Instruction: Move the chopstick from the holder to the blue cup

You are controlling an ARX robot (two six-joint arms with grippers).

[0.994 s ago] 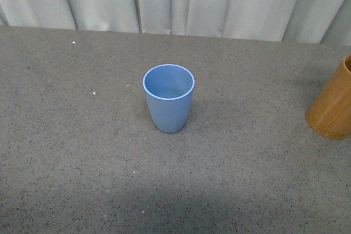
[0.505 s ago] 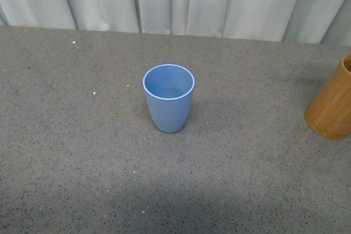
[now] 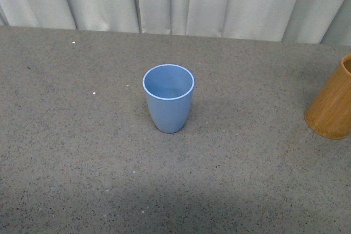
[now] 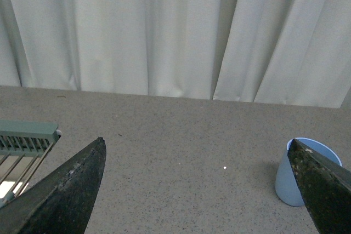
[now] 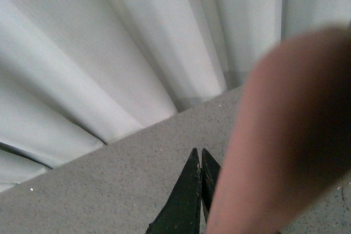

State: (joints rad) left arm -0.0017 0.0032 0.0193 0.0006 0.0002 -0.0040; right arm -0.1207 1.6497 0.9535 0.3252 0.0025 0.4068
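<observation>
The light blue cup (image 3: 168,105) stands upright and empty in the middle of the grey table in the front view. The orange-brown holder (image 3: 332,108) is at the right edge, partly cut off; no sticks show in it. Neither gripper is in the front view. My left gripper (image 4: 197,141) is open and empty above the table; the blue cup (image 4: 285,182) shows partly behind one finger. My right gripper (image 5: 198,152) is shut. A blurred pinkish-red chopstick (image 5: 274,146) fills the right wrist view close to the camera, beside the jaws.
A pale pleated curtain (image 3: 181,1) hangs along the table's far edge. A green slatted rack (image 4: 27,138) shows at the edge of the left wrist view. The table (image 3: 82,152) is speckled grey.
The holder has shifted very slightly to the left in the front view. The blue cup has not moved.
</observation>
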